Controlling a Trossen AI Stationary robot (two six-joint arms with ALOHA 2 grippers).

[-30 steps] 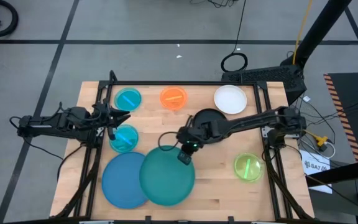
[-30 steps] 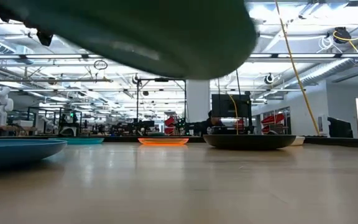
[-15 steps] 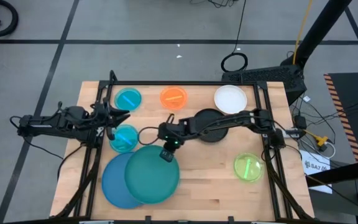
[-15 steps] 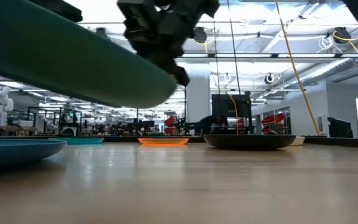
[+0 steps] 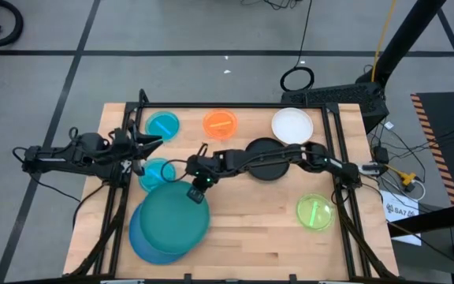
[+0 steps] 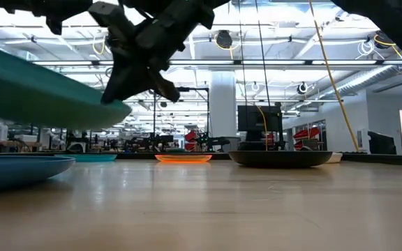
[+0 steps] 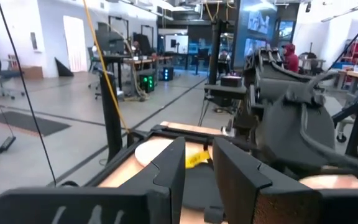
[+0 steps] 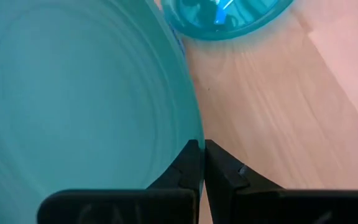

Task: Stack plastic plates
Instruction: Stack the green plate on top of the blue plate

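The right gripper [image 5: 196, 188] pinches the teal plate's [image 5: 173, 220] rim, holding it above the blue plate [image 5: 142, 244]; the left gripper [image 5: 150, 143] waits, fingers slightly spread.

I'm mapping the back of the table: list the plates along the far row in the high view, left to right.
Small cyan plate → orange plate → black plate, set slightly nearer under the right arm → white plate.

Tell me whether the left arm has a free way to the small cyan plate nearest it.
Probably not: the teal plate, gripped at its rim by the right gripper, hangs beside that cyan plate, crowding the left gripper.
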